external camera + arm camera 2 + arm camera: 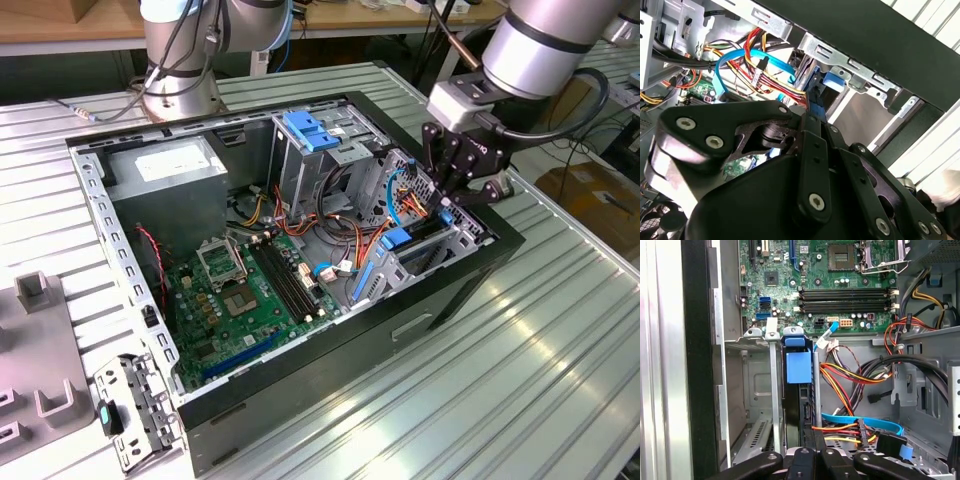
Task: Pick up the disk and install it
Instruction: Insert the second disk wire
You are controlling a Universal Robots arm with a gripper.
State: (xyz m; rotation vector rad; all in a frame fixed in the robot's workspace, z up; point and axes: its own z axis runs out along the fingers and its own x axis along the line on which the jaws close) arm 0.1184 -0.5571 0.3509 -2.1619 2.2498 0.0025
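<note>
While gripper (462, 188) hangs over case corner, grip state unclear — disk (799, 390) sits on edge in drive bay (771, 405), long axis along slot, cables (850, 377) crowding one side.

Open computer case (300, 400) lies on slatted metal table (520, 380). Gripper (462, 190) hangs over case's drive bay, at case's end toward exterior view's right. Disk (405, 242) sits edge-up in that bay, just below gripper. Motherboard (255, 290) on case floor. Silver cage with blue latch (308, 130) stands at case's far side.
</note>
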